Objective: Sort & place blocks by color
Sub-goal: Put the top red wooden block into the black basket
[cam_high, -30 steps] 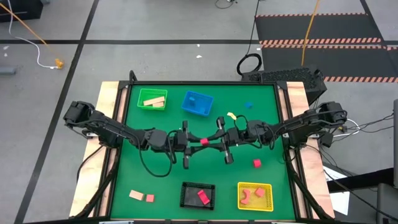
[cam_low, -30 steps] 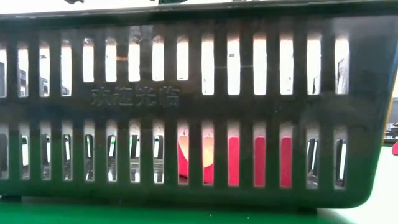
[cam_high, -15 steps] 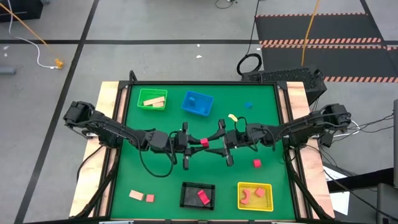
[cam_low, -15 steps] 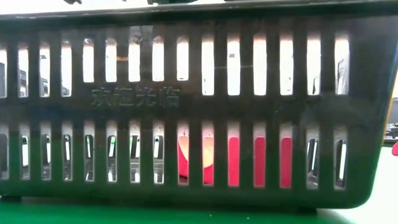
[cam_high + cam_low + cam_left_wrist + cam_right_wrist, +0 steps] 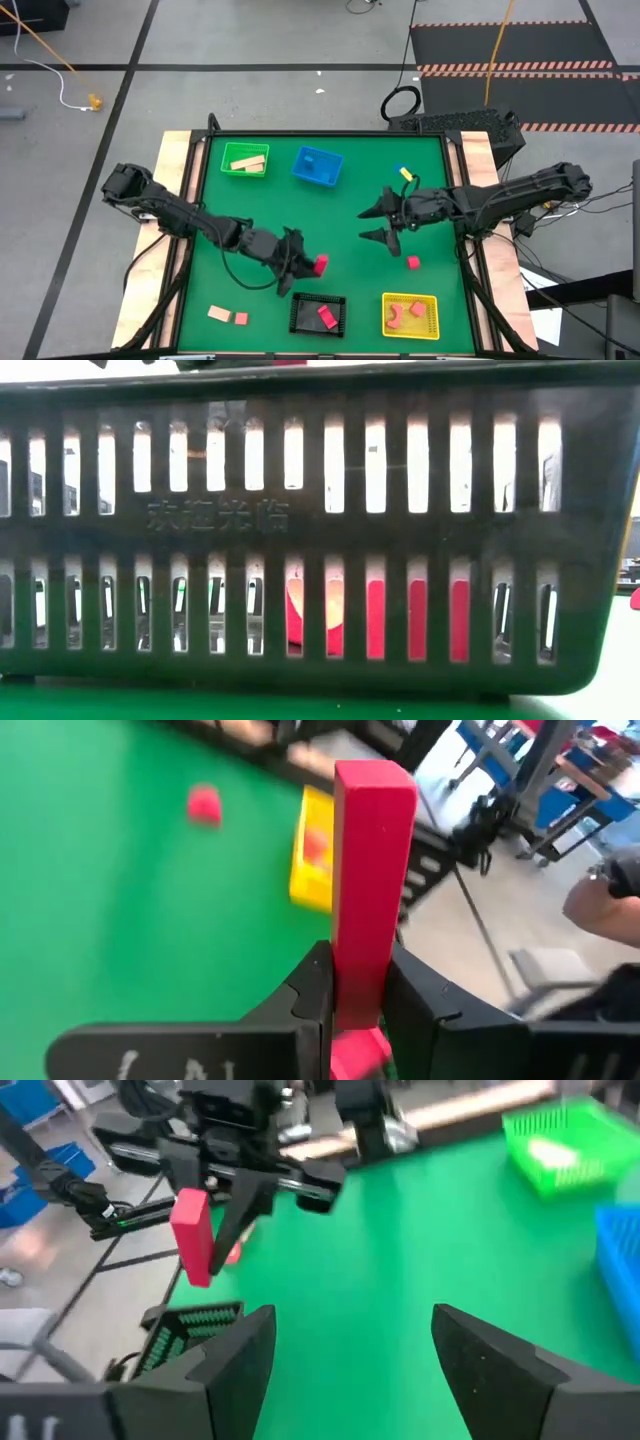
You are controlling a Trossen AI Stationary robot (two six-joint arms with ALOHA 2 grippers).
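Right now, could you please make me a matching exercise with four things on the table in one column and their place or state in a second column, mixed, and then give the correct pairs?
Things:
1. left tool
2. right tool
3. green mesh basket
4. blue mesh basket

Places or states:
A. open, holding nothing, above the green mat
B. holds a blue block
C. shut on a long pink-red block, near the black mesh basket
D. holds tan wooden blocks

Right pairs: 1-C, 2-A, 3-D, 4-B
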